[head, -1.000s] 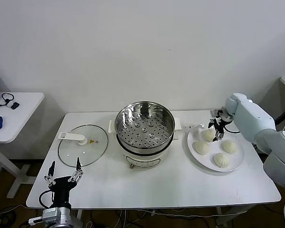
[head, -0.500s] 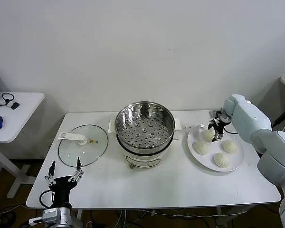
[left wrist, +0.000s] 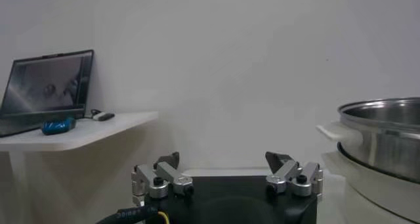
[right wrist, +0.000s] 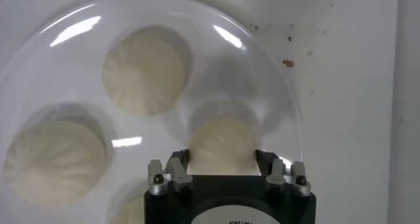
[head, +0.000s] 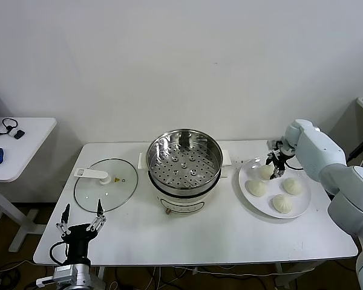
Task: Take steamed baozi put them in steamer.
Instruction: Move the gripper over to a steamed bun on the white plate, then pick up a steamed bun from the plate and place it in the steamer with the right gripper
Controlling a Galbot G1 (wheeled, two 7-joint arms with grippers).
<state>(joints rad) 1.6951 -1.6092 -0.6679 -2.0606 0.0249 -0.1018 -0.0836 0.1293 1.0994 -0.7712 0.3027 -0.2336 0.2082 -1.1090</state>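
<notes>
Four steamed baozi lie on a white plate at the table's right. My right gripper is down on the far-left baozi, its fingers pressed against both sides of it; in the right wrist view that baozi fills the gap in the gripper and still rests on the plate. The other baozi lie free. The steamer, a shiny perforated basket on a white pot base, stands empty at the table's middle. My left gripper is open and parked off the table's front left corner.
A glass lid with a white handle lies flat left of the steamer. A small white side table with a laptop stands far left. The steamer's rim shows in the left wrist view beyond the left gripper.
My right gripper has closed slightly around the far-left baozi. The left arm has not moved.
</notes>
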